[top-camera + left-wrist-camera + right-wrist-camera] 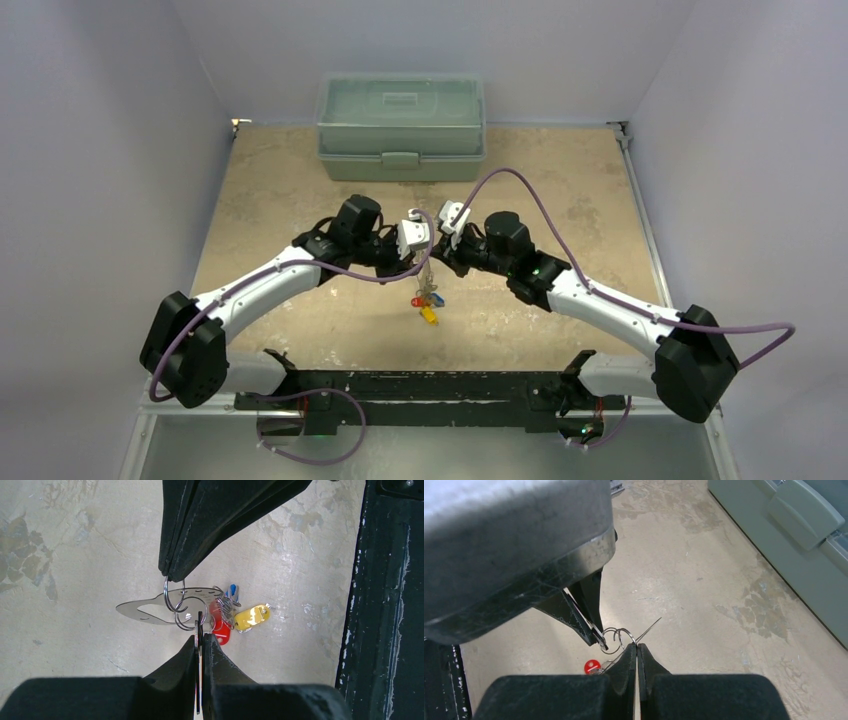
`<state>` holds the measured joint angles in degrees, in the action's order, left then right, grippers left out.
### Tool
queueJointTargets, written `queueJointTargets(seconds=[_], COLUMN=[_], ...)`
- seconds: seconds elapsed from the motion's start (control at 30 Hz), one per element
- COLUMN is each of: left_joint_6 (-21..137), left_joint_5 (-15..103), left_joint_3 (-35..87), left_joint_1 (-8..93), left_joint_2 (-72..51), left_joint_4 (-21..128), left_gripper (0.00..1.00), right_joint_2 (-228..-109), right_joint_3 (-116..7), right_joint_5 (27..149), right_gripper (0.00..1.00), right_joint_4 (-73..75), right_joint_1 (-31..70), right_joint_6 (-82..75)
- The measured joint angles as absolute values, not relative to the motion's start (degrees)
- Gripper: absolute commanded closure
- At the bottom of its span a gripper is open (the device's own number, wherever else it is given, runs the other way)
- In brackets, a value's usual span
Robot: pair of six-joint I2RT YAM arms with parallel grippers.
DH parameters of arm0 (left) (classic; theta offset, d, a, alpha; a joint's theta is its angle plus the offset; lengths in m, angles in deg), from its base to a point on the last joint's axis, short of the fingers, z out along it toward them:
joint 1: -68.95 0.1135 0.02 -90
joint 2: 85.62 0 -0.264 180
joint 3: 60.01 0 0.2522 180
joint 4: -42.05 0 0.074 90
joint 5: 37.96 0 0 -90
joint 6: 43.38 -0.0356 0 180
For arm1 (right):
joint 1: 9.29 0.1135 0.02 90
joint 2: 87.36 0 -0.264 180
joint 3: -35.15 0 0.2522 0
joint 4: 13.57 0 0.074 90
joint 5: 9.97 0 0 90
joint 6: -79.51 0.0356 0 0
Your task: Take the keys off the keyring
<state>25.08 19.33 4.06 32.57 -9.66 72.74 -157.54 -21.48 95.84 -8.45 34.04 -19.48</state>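
Silvery keys (227, 605), outlines indistinct, between clamped left tool (201, 638) and right tool (637, 648)

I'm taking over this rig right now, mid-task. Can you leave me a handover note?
Left gripper: shut on a thin flat piece among the keys.
Right gripper: shut on a small wire ring.
The bunch hangs between them over the table, keyring attached.
Done: bunch picked up. Left: free every key; none looks off yet.
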Motion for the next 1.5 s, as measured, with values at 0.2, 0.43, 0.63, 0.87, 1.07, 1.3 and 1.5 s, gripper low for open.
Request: queueJointTargets(seconds=[0.2, 0.43, 0.63, 0.87, 1.07, 1.3, 1.5], left_joint_6=[24.9, 24.3, 22.4, 18.5, 14.1, 6.8, -0.6], left_joint_5=[19.3, 19.3, 19.3, 19.8, 21.0, 20.9, 20.0], left_joint_3=[7.1, 8.9, 11.2, 13.1, 14.4, 14.4, 14.4], left_joint_1=[32.6, 32.6, 32.9, 33.0, 33.3, 33.3, 33.3], left_joint_2=[-9.7, -9.8, -9.8, -9.8, -9.8, -9.8, -9.8], left_joint_4=[76.5, 78.2, 80.1, 82.2, 84.0, 85.6, 88.9], left_gripper=[1.0, 1.0, 1.0, 1.0, 1.0, 1.0, 1.0], right_joint_2=[-157.5, -157.6, -158.3, -158.3, -158.3, -157.3, -156.7], right_joint_3=[-21.3, -21.3, -21.3, -21.3, -21.3, -20.5, -20.4], right_joint_5=[94.6, 94.2, 94.2, 94.4, 94.6, 98.7, 103.5], right_gripper=[1.0, 1.0, 1.0, 1.0, 1.0, 1.0, 1.0], right_joint_4=[-8.8, -8.9, -9.3, -9.8, -10.2, -10.0, -9.3], right_joint_1=[34.0, 34.0, 34.1, 34.5, 34.6, 34.6, 34.6], right_joint_6=[-20.7, -21.8, -22.8, -23.6, -23.6, -24.8, -26.3])
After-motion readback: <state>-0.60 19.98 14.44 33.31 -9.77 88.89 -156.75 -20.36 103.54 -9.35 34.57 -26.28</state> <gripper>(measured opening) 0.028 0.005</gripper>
